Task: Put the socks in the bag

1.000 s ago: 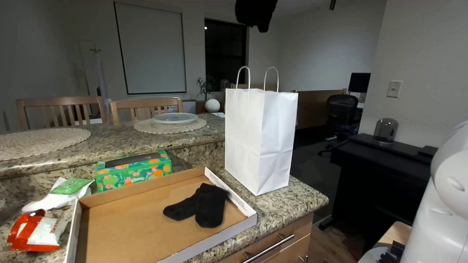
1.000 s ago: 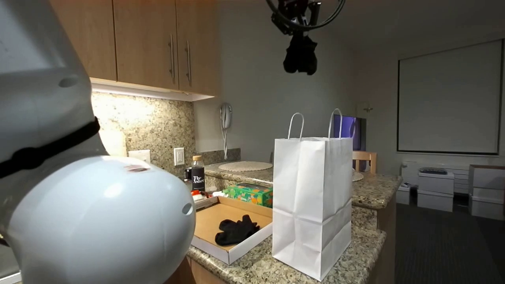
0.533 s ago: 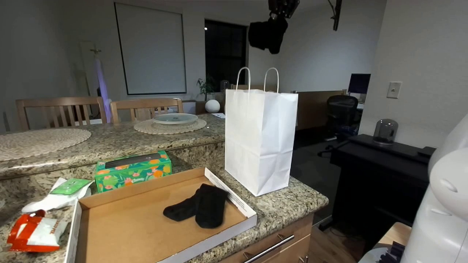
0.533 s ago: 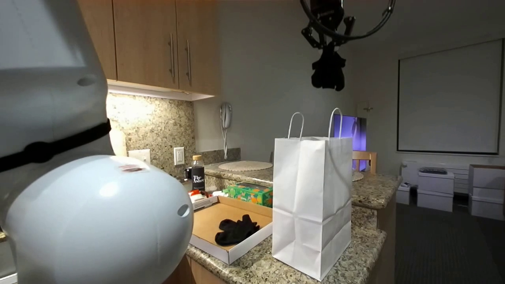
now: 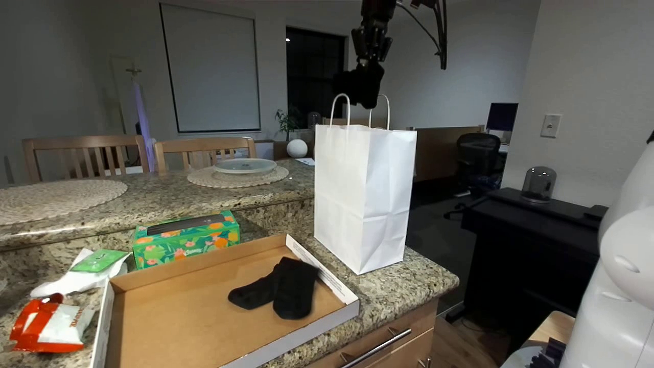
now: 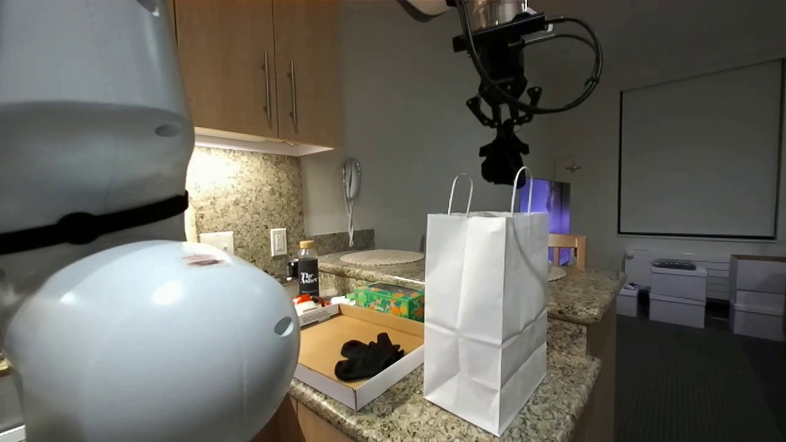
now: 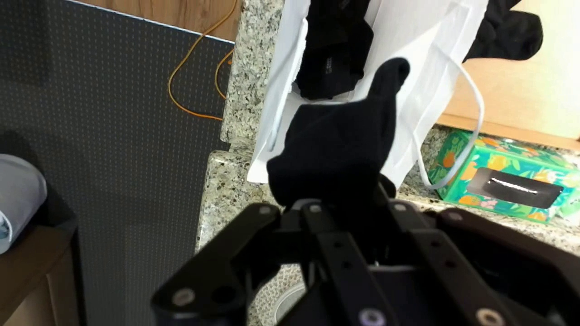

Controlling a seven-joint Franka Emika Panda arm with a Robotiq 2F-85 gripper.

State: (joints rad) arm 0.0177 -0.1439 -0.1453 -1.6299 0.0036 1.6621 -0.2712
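Between one and two o'clock in an exterior view, the gripper has its fingertips lost in the black sock cloth it pinches; one sock or two, I can't say. At eight o'clock the white arm runs off the left edge. In both exterior views the walls of the white bag hide its inside from me. In the wrist view, the top edge slices off the bagged socks, near twelve o'clock, their lettering a blur. In an exterior view, a placemat at nine o'clock loses its left side, and the red-and-white packet at eight carries print too small to read.
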